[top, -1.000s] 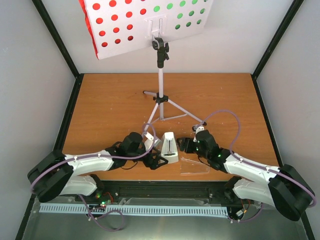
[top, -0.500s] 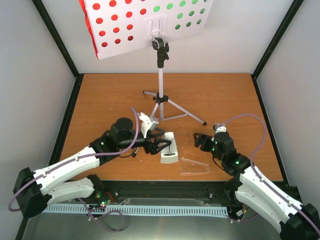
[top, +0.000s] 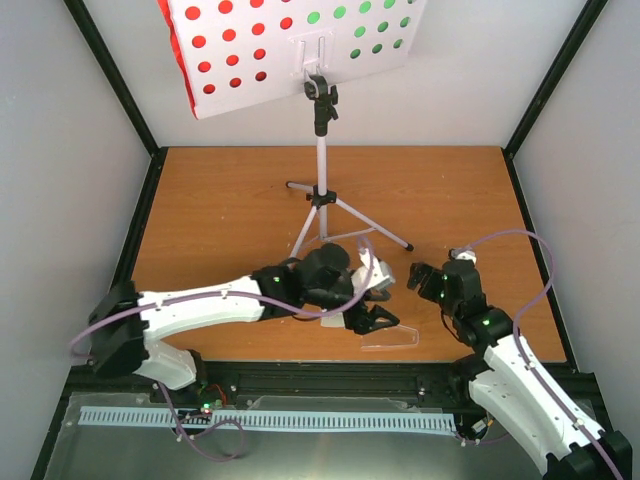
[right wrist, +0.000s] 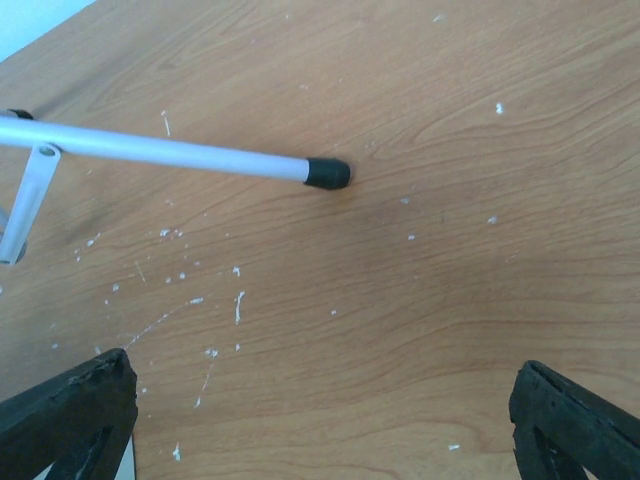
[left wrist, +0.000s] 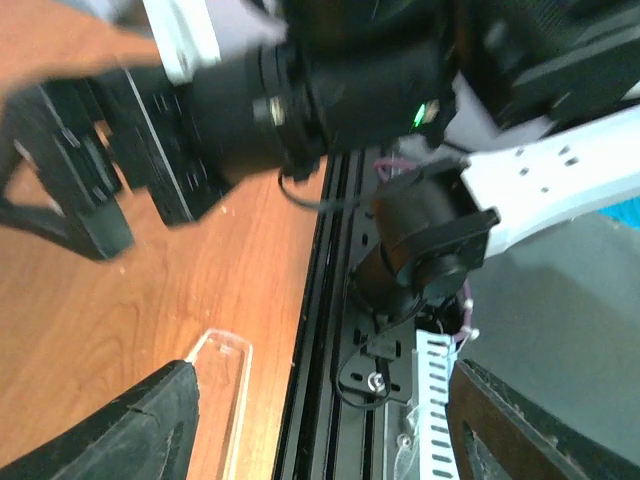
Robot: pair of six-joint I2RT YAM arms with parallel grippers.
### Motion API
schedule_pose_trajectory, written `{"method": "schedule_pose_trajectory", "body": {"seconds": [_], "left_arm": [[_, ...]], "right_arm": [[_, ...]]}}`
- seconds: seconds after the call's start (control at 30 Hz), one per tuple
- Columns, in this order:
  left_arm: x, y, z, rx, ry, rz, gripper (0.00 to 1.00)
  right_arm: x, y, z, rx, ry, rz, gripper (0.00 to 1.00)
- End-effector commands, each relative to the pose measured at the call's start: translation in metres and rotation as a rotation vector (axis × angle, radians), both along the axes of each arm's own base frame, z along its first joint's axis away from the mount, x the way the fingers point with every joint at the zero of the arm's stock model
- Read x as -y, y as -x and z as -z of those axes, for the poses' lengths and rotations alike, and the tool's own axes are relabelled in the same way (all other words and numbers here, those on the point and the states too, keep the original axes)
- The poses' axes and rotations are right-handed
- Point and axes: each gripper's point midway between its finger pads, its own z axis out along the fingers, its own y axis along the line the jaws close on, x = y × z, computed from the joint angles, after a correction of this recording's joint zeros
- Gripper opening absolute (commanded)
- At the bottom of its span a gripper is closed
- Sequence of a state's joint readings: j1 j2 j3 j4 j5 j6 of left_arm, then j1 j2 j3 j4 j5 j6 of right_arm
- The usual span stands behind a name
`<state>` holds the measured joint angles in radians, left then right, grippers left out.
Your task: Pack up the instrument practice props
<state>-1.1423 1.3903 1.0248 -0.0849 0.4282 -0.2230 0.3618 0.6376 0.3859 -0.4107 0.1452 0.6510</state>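
Note:
The white perforated music stand stands on its silver tripod at the back. A red sheet and a green sheet show through its holes. The metronome's clear cover lies flat near the front edge and also shows in the left wrist view. The white metronome body is mostly hidden; my left arm covers where it stood. My left gripper is partly open and empty well above the cover. My right gripper is open and empty over bare table near a tripod leg.
The wooden table is walled by black frame posts and white panels. A black rail runs along the front edge beside the cover. The tripod's black foot rests just ahead of my right gripper. My two grippers are close together.
My left arm swung right, away from the metronome, to a spot over the clear cover. The metronome is now mostly hidden. My right arm drew back slightly to the right.

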Motion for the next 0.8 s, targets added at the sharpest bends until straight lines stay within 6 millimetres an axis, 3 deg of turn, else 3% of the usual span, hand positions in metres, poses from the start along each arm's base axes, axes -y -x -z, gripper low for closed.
{"method": "schedule_pose_trajectory", "body": {"seconds": [0.0,0.13,0.33,0.47,0.77], "left_arm": [[0.024,0.016,0.033,0.03,-0.093,0.066,0.68],[0.037,0.014,0.085,0.038,-0.224,0.077,0.62],[0.029,0.011,0.155,0.032,-0.406,0.089,0.55],[0.023,0.016,0.179,0.018,-0.453,0.11,0.51],[0.013,0.015,0.206,0.059,-0.524,0.112,0.5]], "right_arm": [[0.016,-0.006,-0.023,0.047,0.071,0.055,1.0],[0.029,-0.003,-0.032,0.059,0.129,0.093,1.0],[0.031,0.003,-0.033,0.08,0.114,0.104,1.0],[0.03,0.006,-0.028,0.083,0.088,0.105,1.0],[0.029,0.007,-0.02,0.075,0.079,0.099,1.0]]}}
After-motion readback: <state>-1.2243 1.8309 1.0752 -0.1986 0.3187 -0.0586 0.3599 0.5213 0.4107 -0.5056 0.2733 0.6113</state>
